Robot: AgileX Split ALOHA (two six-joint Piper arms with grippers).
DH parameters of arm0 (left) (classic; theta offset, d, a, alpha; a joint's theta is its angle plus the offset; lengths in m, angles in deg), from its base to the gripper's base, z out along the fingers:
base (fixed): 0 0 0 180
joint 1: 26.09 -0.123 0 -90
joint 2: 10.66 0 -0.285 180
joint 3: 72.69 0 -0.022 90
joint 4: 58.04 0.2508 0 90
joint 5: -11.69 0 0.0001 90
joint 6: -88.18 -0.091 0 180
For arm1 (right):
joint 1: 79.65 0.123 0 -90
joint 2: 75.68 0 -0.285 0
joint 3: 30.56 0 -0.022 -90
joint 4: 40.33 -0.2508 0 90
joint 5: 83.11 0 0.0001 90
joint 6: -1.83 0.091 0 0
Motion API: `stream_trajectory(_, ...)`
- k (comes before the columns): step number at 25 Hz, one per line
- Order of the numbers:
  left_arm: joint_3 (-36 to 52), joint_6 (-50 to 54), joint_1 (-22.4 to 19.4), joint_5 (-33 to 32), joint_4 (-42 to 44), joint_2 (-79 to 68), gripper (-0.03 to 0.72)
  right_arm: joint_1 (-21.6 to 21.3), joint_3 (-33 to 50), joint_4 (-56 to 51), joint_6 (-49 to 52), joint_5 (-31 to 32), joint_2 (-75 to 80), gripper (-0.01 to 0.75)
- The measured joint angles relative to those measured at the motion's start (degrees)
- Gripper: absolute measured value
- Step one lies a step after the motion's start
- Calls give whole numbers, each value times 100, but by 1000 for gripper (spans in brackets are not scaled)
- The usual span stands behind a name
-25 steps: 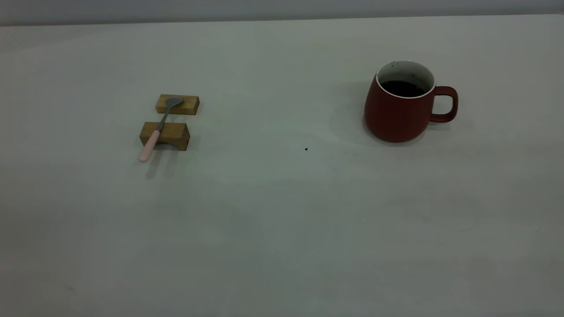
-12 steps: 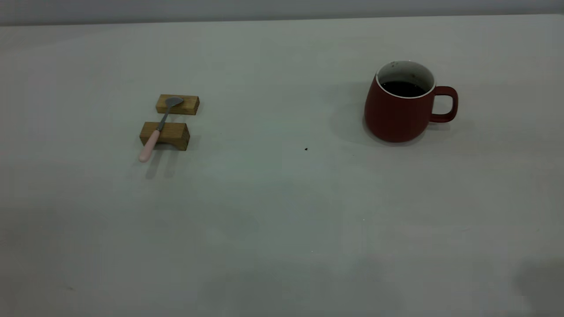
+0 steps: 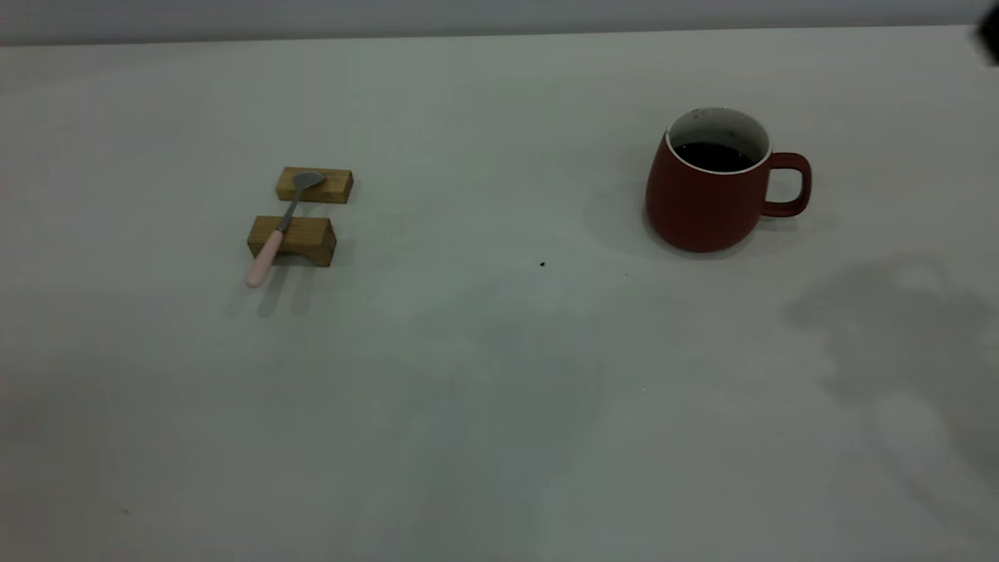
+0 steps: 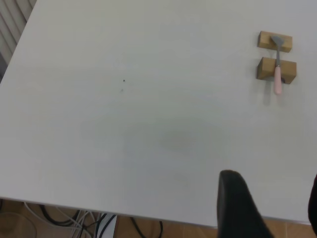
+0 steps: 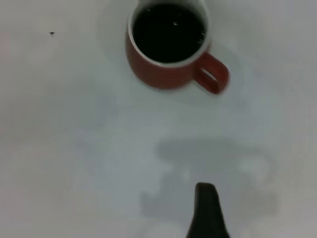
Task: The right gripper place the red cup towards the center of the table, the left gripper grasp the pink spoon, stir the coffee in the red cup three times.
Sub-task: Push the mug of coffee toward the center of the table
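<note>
The red cup (image 3: 714, 187) stands upright at the table's (image 3: 484, 375) right, its handle (image 3: 790, 185) pointing right and dark coffee (image 3: 712, 158) inside. In the right wrist view the red cup (image 5: 166, 54) lies some way ahead of my right gripper (image 5: 205, 213), which hangs above bare table and touches nothing. The pink spoon (image 3: 277, 232) rests across two wooden blocks at the left, pink handle toward the front. My left gripper (image 4: 272, 201) is open over the table's edge, far from the pink spoon (image 4: 277, 74).
The two wooden blocks (image 3: 293, 240) (image 3: 314, 186) carry the spoon. A dark bit of an arm (image 3: 990, 35) shows at the exterior view's top right edge. Its broad shadow (image 3: 897, 328) lies to the front right of the cup. Cables (image 4: 99, 225) hang below the table edge.
A large shadow has spread across the table to the front right of the cup, and a dark arm part has entered at the top right edge. Cup and spoon have not moved.
</note>
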Motion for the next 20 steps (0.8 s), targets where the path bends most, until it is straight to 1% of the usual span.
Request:
stream_trajectory(4,0,0,0,0,0,0,425,0,-604,-779,-1928,-254,1273,592)
stream_trajectory(10,0,0,0,0,0,0,425,0,-1444,-1892,-5066,-391,2723,592)
stream_trajectory(12,0,0,0,0,0,5,425,-25,-1685,-2383,-5819,-441,3170,592)
stream_trajectory(16,0,0,0,0,0,2,425,-201,-1922,-3274,-6907,-490,3738,592)
stream_trajectory(20,0,0,0,0,0,2,425,-268,-2182,-3709,-7132,-472,4106,592)
